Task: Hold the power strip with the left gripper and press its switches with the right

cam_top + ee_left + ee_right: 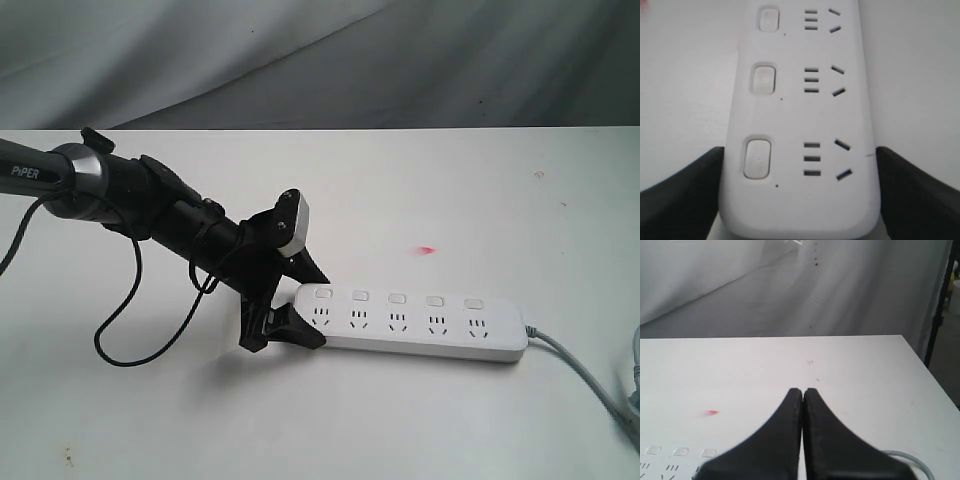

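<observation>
In the exterior view, the strip (410, 320) is seen flat on the white table (450, 200), sockets up, with its switches (397, 298) in a row along the far edge. Its cord (580, 365) is led off to the right. Its left end is straddled by the left gripper (320, 312). A red spot (427, 249) is marked on the table behind the strip.

In the left wrist view, the strip's rounded end is clamped between the black fingers (685, 195), one pressed against each long side.

In the right wrist view, the right gripper (803, 392) is held above the table with its jaws closed together and nothing between them. Three switches and part of the cord are visible below it.
</observation>
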Robot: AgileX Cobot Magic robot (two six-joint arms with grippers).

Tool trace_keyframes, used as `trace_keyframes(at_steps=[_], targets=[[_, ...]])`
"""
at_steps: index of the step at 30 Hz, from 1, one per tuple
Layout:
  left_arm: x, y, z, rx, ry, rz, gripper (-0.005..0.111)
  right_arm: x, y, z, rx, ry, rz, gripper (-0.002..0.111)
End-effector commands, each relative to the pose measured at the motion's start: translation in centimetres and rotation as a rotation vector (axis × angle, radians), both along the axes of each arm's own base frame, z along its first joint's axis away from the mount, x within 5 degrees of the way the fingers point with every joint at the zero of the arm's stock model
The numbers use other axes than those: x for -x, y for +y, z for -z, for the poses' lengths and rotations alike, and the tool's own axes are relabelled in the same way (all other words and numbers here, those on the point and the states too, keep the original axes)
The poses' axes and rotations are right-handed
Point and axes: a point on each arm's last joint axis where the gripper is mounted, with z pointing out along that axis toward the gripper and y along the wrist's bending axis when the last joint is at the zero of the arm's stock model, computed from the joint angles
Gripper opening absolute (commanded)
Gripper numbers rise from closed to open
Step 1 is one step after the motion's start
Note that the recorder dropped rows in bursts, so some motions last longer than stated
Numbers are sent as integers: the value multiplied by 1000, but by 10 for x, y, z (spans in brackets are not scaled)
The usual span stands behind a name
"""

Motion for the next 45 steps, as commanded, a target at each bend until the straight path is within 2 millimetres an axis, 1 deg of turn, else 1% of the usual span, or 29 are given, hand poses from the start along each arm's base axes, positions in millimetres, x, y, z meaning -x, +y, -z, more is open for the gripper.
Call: trace_keyframes(at_steps=[1,6,10,13,19,45], targets=[[-1,-2,-1,8,-7,4,0,7,0,34,17,-91,2,0],[-1,-2,-1,8,-7,4,0,13,0,57,17,-95,2,0],[-1,-2,-1,8,-7,4,0,12,0,77,15,-50,2,0],[-1,-2,-1,8,-7,4,0,12,0,77,15,-49,2,0],[-1,-2,-1,8,-7,4,0,14,0,85,30,45,2,0],[-1,-2,-1,8,-7,4,0,13,0,85,31,40,2,0]])
